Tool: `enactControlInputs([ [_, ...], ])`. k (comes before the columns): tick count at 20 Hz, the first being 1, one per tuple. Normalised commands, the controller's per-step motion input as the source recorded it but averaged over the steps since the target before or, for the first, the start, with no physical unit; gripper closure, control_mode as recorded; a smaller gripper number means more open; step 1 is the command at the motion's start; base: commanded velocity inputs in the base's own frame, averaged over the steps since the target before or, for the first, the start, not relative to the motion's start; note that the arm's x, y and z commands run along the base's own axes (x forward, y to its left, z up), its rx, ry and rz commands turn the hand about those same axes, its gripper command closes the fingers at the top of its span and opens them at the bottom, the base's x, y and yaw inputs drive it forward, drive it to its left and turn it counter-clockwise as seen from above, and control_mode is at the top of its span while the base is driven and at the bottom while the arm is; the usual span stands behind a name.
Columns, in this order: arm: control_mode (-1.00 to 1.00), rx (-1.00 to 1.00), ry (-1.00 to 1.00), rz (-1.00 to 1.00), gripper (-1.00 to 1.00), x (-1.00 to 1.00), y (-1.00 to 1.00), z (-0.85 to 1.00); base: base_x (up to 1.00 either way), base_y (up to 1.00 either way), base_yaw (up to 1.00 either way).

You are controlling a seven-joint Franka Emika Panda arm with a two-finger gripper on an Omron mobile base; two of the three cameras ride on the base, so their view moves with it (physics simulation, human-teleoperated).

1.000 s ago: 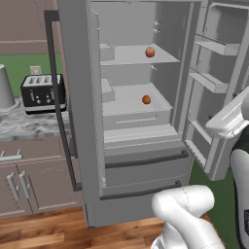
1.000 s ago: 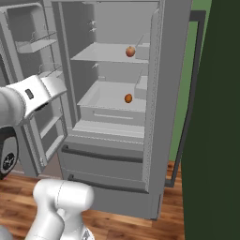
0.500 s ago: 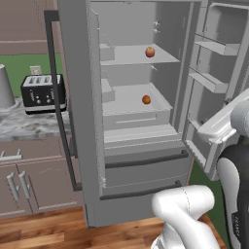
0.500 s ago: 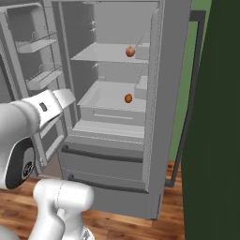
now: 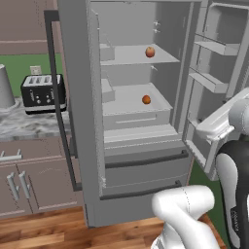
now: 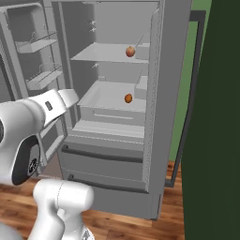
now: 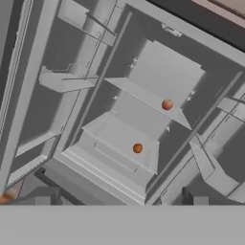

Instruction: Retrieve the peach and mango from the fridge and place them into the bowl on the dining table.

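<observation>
And here we are in front of the tall grey French-door fridge (image 5: 87, 121), both upper doors swung wide and the interior on full show. On the upper shelf sits a small round reddish-orange fruit (image 5: 150, 51), pink-flushed, most likely the peach; below it, in the shallow pale bin, a smaller, plainer orange fruit (image 5: 146, 99), probably the mango, though at this size I can't swear which is which. From the right base view the same pair line up, upper fruit (image 6: 130, 51) over lower fruit (image 6: 128, 98), both well back from the shelf edges. The hand camera looks straight into the compartment at a roll, both fruits framed, the lower one (image 7: 137, 148) nearer centre.

The white arm is raised in front of the open fridge, its forearm hanging by the right-hand door shelves (image 5: 209, 82). The gripper (image 7: 117, 198) is well short of the shelves; the dark fingertips (image 7: 45, 195) stand far apart at the bottom of the hand view, so the jaws read as wide, holding nothing.

My read: this is the reach-in, first fruit not yet taken. Next move calls for driving the hand forward into the compartment, clearing the bin's front lip, then centring the fingers around one fruit before closing. A black four-slot toaster (image 5: 41, 92) waits on the marbled counter off to the left
</observation>
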Motion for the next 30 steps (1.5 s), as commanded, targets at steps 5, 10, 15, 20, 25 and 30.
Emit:
enactControlInputs([
  [5, 1.00, 0.00, 0.00, 0.00, -1.00, 0.00, 0.00, 0.00, 0.18, 0.00, 0.00],
  [10, 1.00, 0.00, 0.00, 0.00, -1.00, 0.00, 0.00, 0.00, 0.43, 0.00, 0.00],
  [15, 1.00, 0.00, 0.00, 0.00, -1.00, 0.00, 0.00, 0.00, 0.77, 0.00, 0.00],
  [20, 1.00, 0.00, 0.00, 0.00, -1.00, 0.00, 0.00, 0.00, 0.96, 0.00, 0.00],
  [25, 1.00, 0.00, 0.00, 0.00, -1.00, 0.00, 0.00, 0.00, 1.00, 0.00, 0.00],
  [30, 1.00, 0.00, 0.00, 0.00, -1.00, 0.00, 0.00, 0.00, 1.00, 0.00, 0.00],
])
